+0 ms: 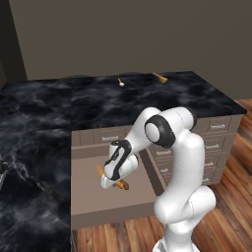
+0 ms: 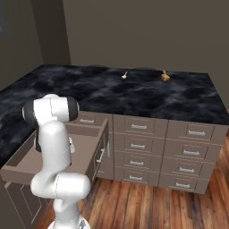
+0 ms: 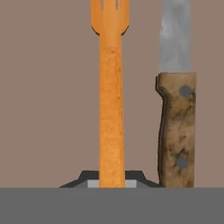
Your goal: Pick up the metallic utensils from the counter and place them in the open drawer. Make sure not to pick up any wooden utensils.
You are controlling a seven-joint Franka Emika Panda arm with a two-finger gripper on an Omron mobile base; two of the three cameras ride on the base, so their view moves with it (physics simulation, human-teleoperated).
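So the jaws are clamped on the fork (image 3: pixel 111 100) low over the open drawer (image 1: pixel 91 197). It runs straight out from the gripper (image 3: pixel 111 181), parallel to the knife (image 3: pixel 176 109) lying just beside it on the drawer floor. Letting go should drop it alongside.

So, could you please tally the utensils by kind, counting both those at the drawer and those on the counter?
Fork: 1
Knife: 1
Spoon, on the counter: 1
Small utensil with a pale tip, also on the counter, kind too small to tell: 1
Total: 4
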